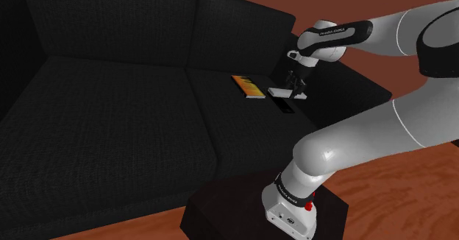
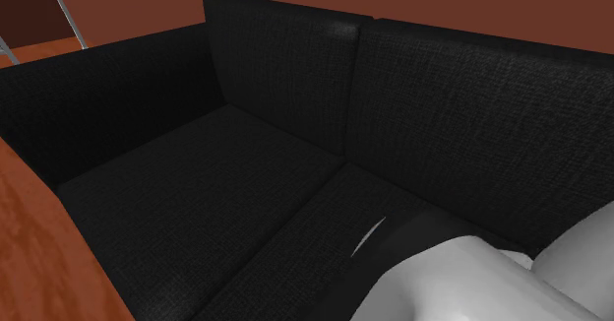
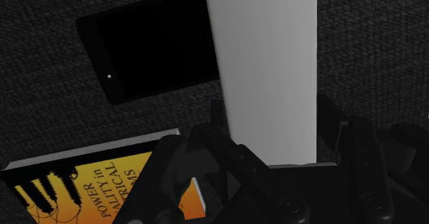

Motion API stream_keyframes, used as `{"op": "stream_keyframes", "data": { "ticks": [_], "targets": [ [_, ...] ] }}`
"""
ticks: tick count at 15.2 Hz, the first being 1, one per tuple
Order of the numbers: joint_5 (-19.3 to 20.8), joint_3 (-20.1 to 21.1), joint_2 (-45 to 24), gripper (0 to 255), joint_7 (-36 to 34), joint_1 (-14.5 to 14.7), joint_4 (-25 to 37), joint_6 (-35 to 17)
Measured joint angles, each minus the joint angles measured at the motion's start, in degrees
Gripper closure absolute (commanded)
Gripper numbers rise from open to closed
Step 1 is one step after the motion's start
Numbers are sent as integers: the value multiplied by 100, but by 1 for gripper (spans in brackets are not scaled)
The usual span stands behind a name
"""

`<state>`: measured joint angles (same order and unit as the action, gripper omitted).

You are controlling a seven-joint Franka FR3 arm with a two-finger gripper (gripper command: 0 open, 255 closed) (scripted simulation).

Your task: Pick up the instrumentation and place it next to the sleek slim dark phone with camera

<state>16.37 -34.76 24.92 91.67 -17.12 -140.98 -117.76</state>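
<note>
My gripper [image 1: 296, 88] is shut on the instrumentation, a plain white flat slab [image 1: 280, 92], and holds it by one end low over the black sofa seat [image 1: 110, 135]. In the wrist view the white slab [image 3: 268, 71] runs away from the gripper [image 3: 282, 166], clasped between the two black fingers [image 3: 206, 157]. The slim dark phone [image 3: 148, 47] lies flat on the seat right beside the slab, and one long edge of the slab overlaps the phone's side. In the shoulder view the phone [image 1: 285, 104] sits just in front of the slab.
An orange and black book [image 1: 248, 86] lies on the seat beside the phone, also seen by the fingers as the book [image 3: 103, 185]. Sofa backrests [image 2: 295, 83] rise behind the cushions. A wooden floor [image 1: 412, 194] surrounds the dark stand [image 1: 221, 209]. The white arm [image 2: 472, 280] crosses the second exterior view's lower right.
</note>
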Motion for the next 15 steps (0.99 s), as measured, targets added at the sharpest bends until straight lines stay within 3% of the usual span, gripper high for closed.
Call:
{"op": "stream_keyframes", "data": {
  "ticks": [9,15],
  "targets": [
    [601,-790,427,255,1116,-687,8,216],
    [728,-1240,276,255,1599,-802,4,-16]
  ]
}}
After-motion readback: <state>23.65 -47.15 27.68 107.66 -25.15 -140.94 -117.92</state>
